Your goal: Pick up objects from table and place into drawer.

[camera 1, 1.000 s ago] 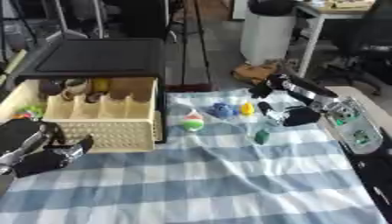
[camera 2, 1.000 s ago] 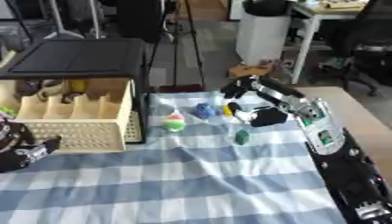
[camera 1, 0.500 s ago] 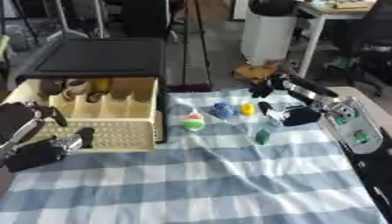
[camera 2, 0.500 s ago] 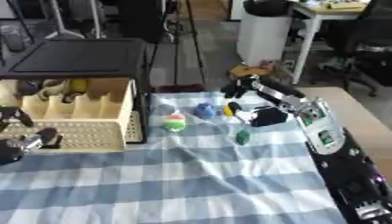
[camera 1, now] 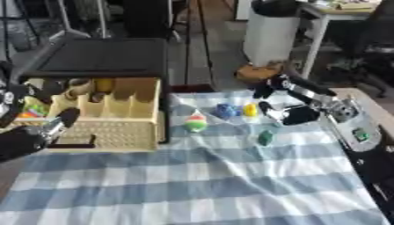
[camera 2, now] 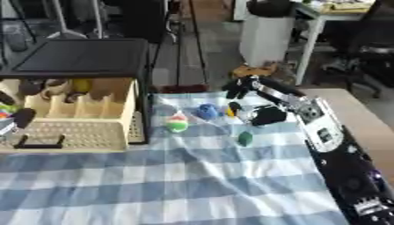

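Note:
A cream drawer (camera 1: 115, 132) stands pulled out of a black cabinet (camera 1: 100, 59) at the left, with small items in its back compartments. On the checked cloth lie a red, white and green object (camera 1: 196, 123), a blue one (camera 1: 225, 110), a yellow one (camera 1: 249, 110) and a green one (camera 1: 264, 138). My right hand (camera 1: 296, 115) hovers open just right of the yellow object, fingers spread and pointing back toward the cabinet, holding nothing. My left hand (camera 1: 31, 136) is at the left edge over the drawer's front left corner, open, fingers up.
The drawer's black handle (camera 2: 38, 143) sticks out at its front. The blue and white checked cloth (camera 1: 208, 184) covers the table, with its wooden edge (camera 2: 369, 127) at the right. Beyond the table are a white bin (camera 1: 269, 30) and chair legs.
My left hand has risen from the lower left corner up to the drawer's front left corner. The right hand and the objects on the cloth have stayed put.

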Robot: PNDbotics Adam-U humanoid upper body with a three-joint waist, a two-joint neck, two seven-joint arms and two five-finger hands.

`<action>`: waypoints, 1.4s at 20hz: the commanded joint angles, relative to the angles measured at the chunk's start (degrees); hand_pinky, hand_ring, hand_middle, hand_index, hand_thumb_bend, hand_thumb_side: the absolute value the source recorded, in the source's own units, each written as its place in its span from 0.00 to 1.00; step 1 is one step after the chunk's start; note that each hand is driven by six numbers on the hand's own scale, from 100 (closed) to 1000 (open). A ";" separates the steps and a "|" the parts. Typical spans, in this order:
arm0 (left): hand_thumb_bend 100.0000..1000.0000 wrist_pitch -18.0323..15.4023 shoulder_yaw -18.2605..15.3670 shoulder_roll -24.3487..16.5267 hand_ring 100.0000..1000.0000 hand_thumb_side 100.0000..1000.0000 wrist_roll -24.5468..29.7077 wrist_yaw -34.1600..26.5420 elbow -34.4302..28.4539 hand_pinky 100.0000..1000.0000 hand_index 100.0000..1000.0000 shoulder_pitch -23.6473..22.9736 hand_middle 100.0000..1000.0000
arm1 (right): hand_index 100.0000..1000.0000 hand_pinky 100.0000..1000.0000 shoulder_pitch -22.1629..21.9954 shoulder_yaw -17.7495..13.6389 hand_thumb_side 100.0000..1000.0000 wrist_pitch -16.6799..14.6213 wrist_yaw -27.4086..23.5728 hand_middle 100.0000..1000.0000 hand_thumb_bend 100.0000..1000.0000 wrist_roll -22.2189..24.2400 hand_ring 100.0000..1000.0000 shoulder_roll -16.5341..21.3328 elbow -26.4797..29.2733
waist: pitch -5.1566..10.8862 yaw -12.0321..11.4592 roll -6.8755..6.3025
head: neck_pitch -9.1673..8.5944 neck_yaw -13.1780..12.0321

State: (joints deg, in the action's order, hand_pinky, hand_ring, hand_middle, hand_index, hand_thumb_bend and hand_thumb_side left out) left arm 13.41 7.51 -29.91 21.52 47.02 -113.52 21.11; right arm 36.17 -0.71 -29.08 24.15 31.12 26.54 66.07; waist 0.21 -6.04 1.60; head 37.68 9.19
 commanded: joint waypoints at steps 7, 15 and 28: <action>0.45 0.19 -1.60 -0.39 0.00 1.00 -2.20 -3.21 -1.07 0.14 0.65 -0.38 0.01 | 0.88 0.71 6.93 -2.05 0.12 1.42 14.54 0.71 0.00 -0.84 0.75 4.14 -17.51 | 0.60 -0.76 -0.29 | 0.19 0.63; 0.45 0.01 -1.78 -0.17 0.00 1.00 -2.21 -3.51 -1.07 0.14 0.65 -0.82 0.01 | 0.91 0.74 9.06 -1.94 0.16 0.34 22.81 0.76 0.00 -1.90 0.78 4.46 -24.76 | 0.89 -0.99 -0.24 | 0.16 0.82; 0.44 -0.57 -1.48 0.27 0.00 1.00 -1.71 -3.67 -1.07 0.15 0.65 -1.20 0.01 | 0.91 0.75 9.16 0.37 0.28 -4.72 38.36 0.82 0.00 -8.26 0.78 1.67 -30.30 | 0.78 -1.56 -0.45 | 0.14 1.28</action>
State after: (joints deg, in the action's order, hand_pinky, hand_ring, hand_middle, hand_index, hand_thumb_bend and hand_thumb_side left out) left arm 13.04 6.51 -29.18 19.85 43.42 -113.53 19.35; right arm 43.84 -0.34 -33.39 60.90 23.80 27.29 35.84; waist 0.51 -7.54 1.33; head 37.69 10.25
